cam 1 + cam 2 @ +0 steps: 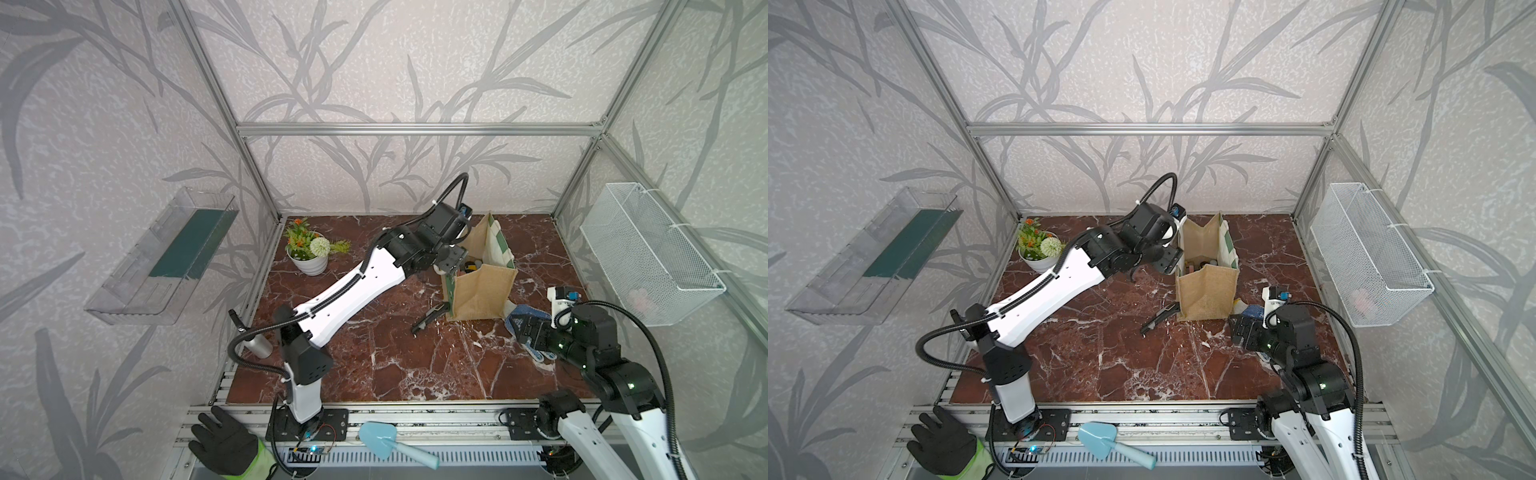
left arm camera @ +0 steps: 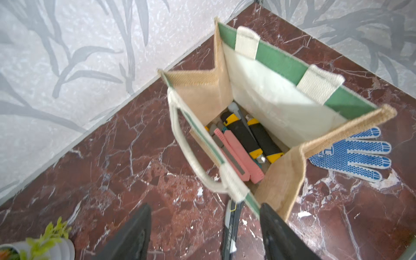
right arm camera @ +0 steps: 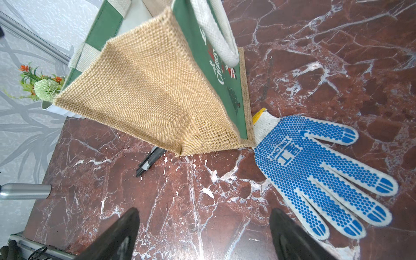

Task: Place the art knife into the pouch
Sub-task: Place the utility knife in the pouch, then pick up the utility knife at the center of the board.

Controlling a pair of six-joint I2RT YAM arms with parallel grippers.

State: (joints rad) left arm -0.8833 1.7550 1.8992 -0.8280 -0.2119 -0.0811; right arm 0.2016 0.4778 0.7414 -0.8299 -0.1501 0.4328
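Marble, dark red with white veins, covered the table [image 1: 395, 365]; grey leafy walls [image 1: 415, 62] stood all round. The pouch [image 1: 482, 291] stood open, a black art knife [image 1: 430, 319] lying just beside it. Both the left tool [image 2: 205, 206] and the right tool [image 3: 204, 211] were spread apart, empty.

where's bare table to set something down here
Widest bare patch: table front middle, between black knife and front edge. Also the back right corner beyond the pouch. Crowded round the pouch: knife one side, glove the other.
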